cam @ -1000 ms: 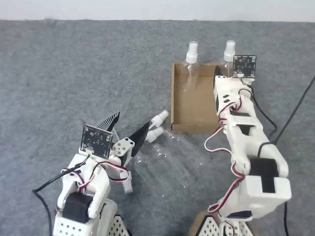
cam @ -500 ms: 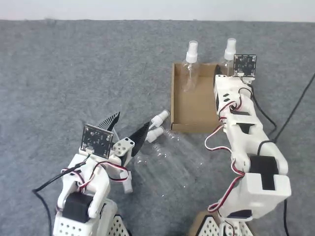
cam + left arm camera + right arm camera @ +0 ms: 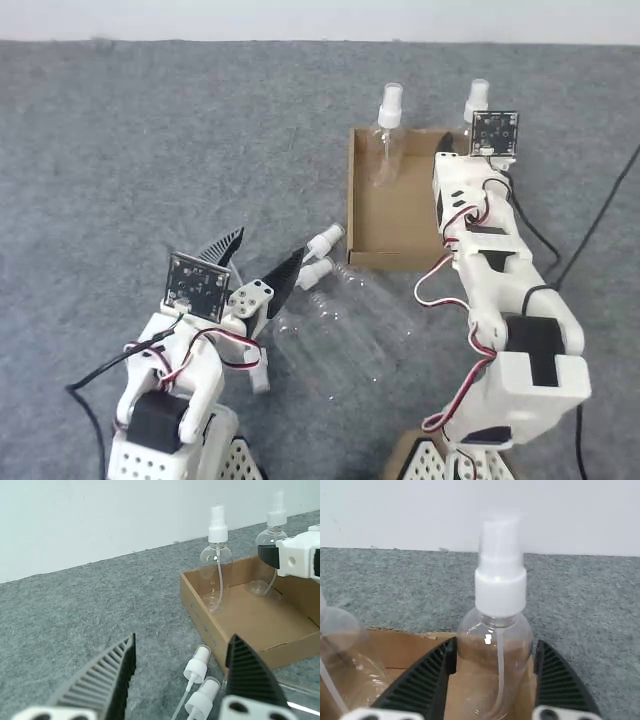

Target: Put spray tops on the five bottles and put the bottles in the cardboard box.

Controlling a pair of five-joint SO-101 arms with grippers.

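This looks like a robot lab or test room. The worktop (image 3: 150, 130) is grey and fuzzy all over, and a plain white wall (image 3: 100, 515) stands behind it. A left arm (image 3: 170, 390) and a right arm (image 3: 500, 290), small and white, sit side by side with bare red wires (image 3: 417, 291) and little boards (image 3: 495, 133) showing, and a black cable (image 3: 600, 215) trails off

Grey felt tabletop (image 3: 150, 150); white wall (image 3: 100, 515) behind; black cable (image 3: 600, 221) at right.
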